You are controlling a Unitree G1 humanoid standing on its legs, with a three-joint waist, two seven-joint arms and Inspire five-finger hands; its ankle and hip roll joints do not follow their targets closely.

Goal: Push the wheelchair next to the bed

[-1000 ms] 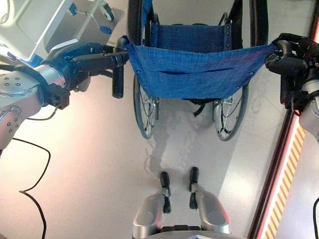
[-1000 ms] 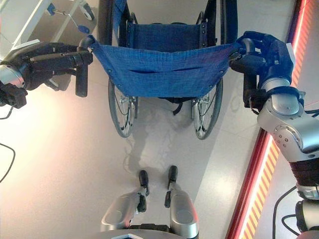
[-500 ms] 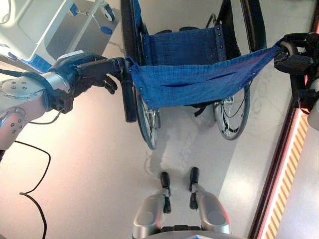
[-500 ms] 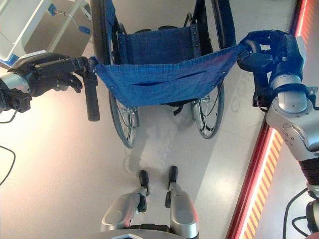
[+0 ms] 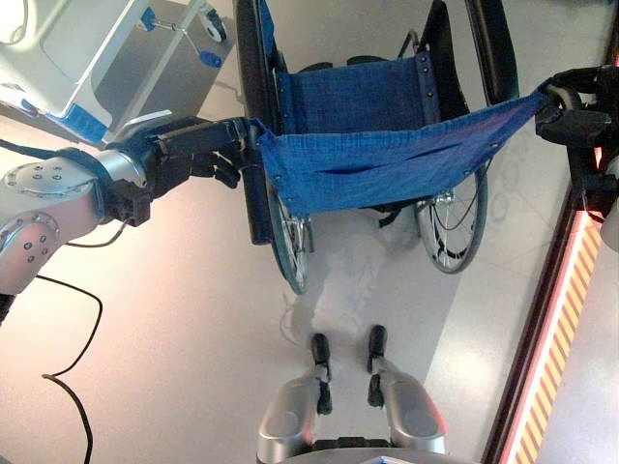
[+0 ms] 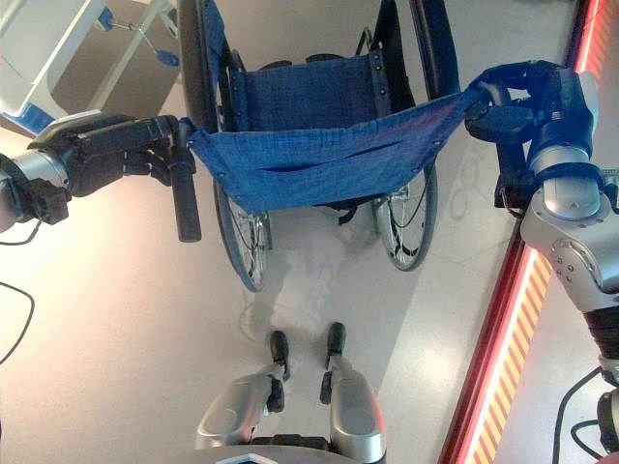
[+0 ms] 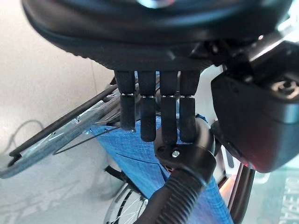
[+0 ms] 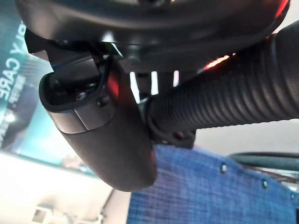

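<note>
With the right hand (image 6: 517,101) clenched on its push handle (image 8: 233,100) and the left hand's (image 5: 193,150) relaxed fingers (image 7: 154,109) merely resting against theirs, steer the wheelchair (image 5: 372,159) evenly toward the bed (image 5: 77,58) beyond the left hand.

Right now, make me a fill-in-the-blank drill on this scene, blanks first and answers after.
1. The backrest cloth of the wheelchair is ____ in colour.
2. The right hand is curled round the wheelchair's right push ____.
3. The bed stands on the robot's ____ side, ahead of the left hand.
4. The striped floor line runs along the robot's ____ side.

Missing words: blue; handle; left; right
</note>
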